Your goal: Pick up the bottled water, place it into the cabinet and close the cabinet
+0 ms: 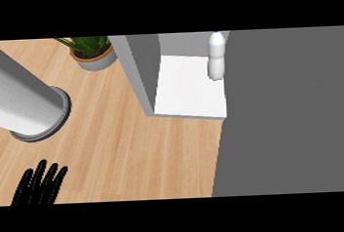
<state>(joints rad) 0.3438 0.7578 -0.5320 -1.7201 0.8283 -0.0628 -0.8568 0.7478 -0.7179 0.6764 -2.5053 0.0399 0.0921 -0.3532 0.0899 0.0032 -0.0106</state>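
Note:
The bottled water (215,56) is a white bottle standing upright on the white shelf floor (187,90) of the grey cabinet (139,65), at the shelf's right side. A broad grey door panel (290,113) fills the right of the view, and its edge runs right beside the bottle. My left hand (40,187) rests at the lower left over the wooden floor, fingers straight and pointing up, holding nothing and far from the bottle. My right hand does not show.
A tall pale grey cylinder (19,102) on a round base stands at the left of the wooden floor (140,148). A potted plant (93,53) sits at the back, left of the cabinet's side wall.

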